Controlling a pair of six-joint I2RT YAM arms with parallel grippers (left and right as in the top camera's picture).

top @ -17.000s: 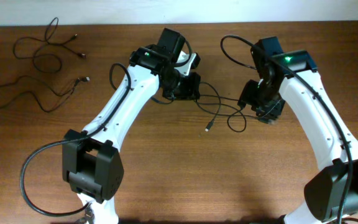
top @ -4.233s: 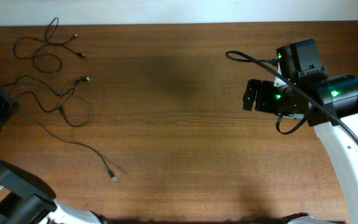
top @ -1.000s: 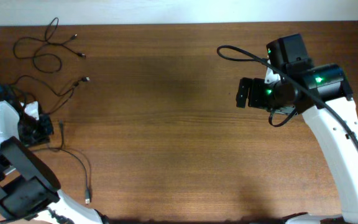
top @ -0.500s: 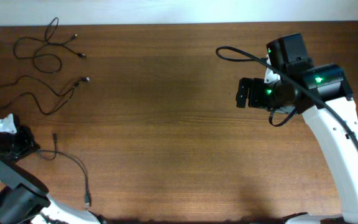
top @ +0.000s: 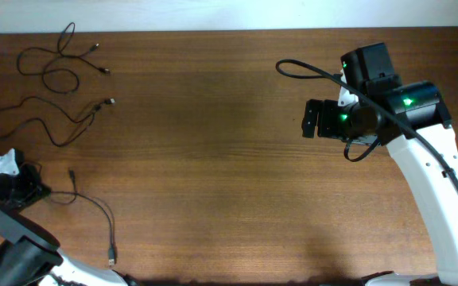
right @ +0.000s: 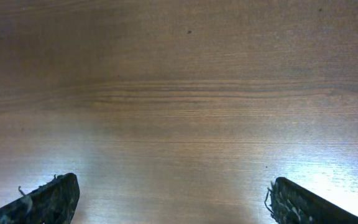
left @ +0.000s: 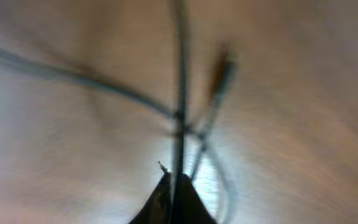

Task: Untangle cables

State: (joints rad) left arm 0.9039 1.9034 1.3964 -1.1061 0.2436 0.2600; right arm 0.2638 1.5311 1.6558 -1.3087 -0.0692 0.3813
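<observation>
Three thin black cables lie at the table's left. One (top: pixel 108 224) trails from my left gripper (top: pixel 20 187) at the lower left edge, curling to a plug (top: pixel 110 259) near the front. In the blurred left wrist view a cable strand (left: pixel 179 93) runs straight up from between the gripper's (left: pixel 178 190) nearly touching fingers, so it is shut on that cable. Two more cables (top: pixel 94 110) (top: pixel 104 71) lie loose at the far left. My right gripper (top: pixel 312 119) hovers over bare wood at the right, wide open (right: pixel 179 208) with nothing between its fingers.
The wooden table (top: pixel 213 159) stretches between the arms. A thick black robot cable (top: pixel 293 65) arches off the right arm. The left arm's base (top: pixel 14 254) fills the lower left corner, close to the table's left edge.
My left gripper has pulled the cable down and left, towards the table's lower left edge, dragging its loose end along. The right arm has risen and opened its gripper wider.
</observation>
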